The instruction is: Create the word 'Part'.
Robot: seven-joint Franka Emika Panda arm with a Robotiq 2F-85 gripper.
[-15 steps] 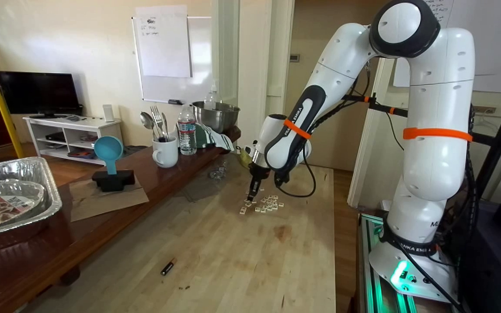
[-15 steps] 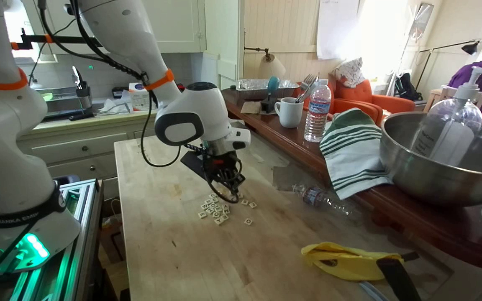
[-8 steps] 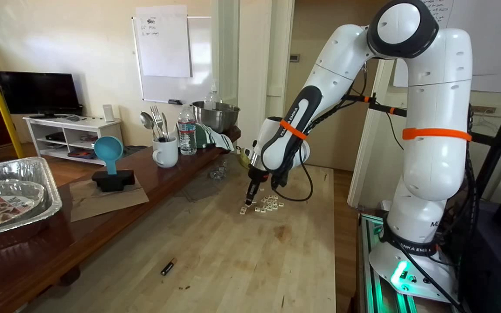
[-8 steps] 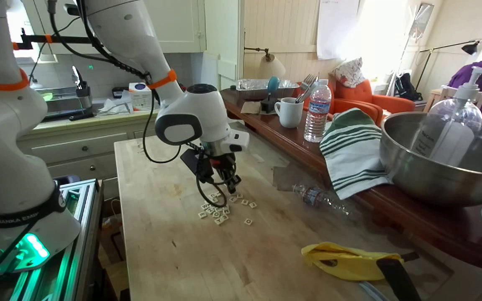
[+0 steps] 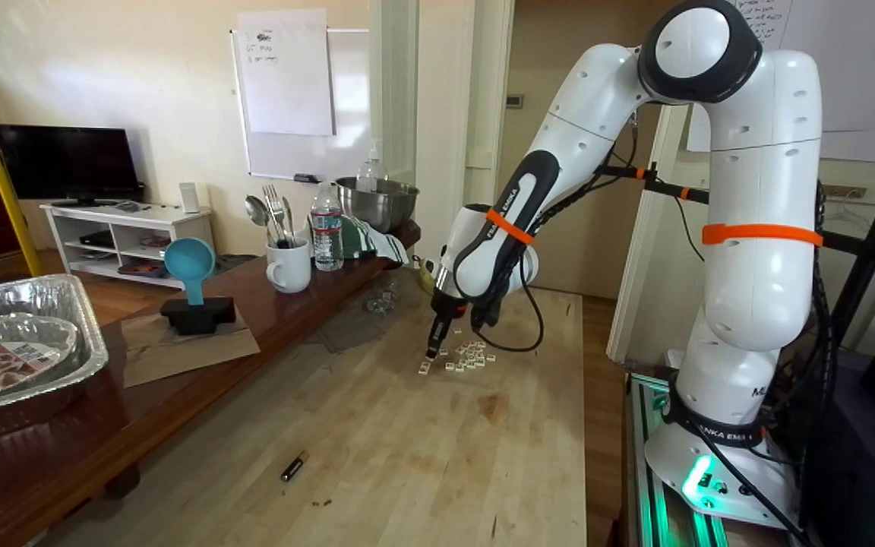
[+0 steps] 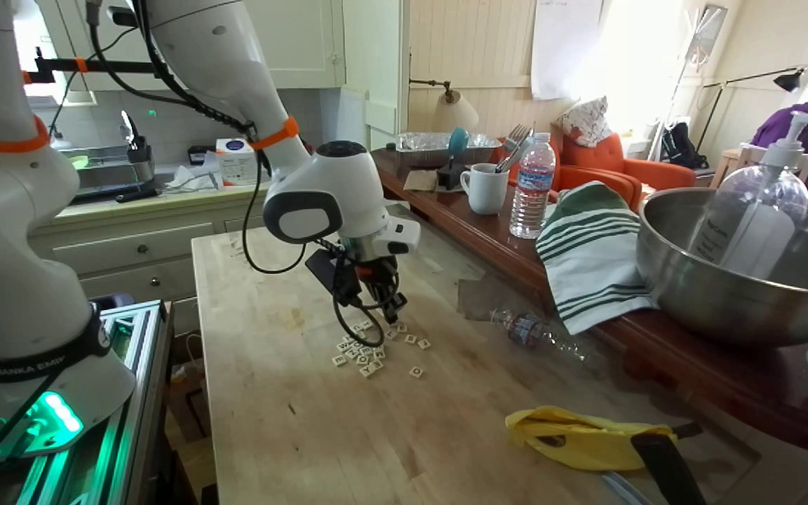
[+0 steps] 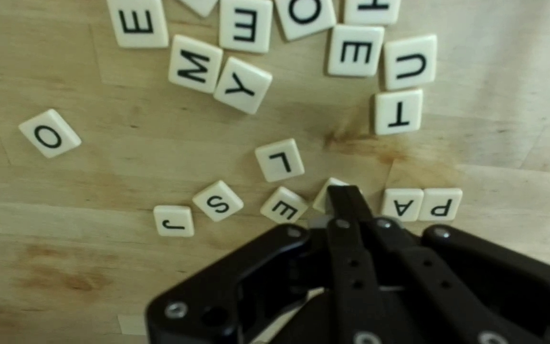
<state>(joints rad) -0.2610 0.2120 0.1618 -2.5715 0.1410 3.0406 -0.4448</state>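
Note:
Small cream letter tiles lie on the wooden table in both exterior views (image 5: 472, 355) (image 6: 362, 351). In the wrist view, the P tile (image 7: 439, 204) and the A tile (image 7: 402, 204) touch side by side, right of my gripper (image 7: 344, 188). The T tile (image 7: 398, 112) lies farther up, touching or nearly touching the U tile (image 7: 409, 62). My gripper is shut, its fingertips together over a tile (image 7: 325, 197) whose letter is hidden. I cannot tell whether they touch it. No R is readable on a visible tile. My gripper also shows in both exterior views (image 5: 431, 355) (image 6: 393, 317).
L (image 7: 280, 160), E (image 7: 284, 205), S (image 7: 218, 200) and J (image 7: 174, 220) tiles lie left of the fingertips. A clear bottle (image 6: 530, 331) and a yellow pouch (image 6: 586, 438) lie on the table. A battery (image 5: 294, 466) lies nearer. A raised wooden ledge (image 5: 255, 365) runs alongside.
Over the last second my gripper turned about its wrist and its cable loop swung. Its fingertips shifted slightly among the tiles. The visible tiles look unmoved in the exterior views.

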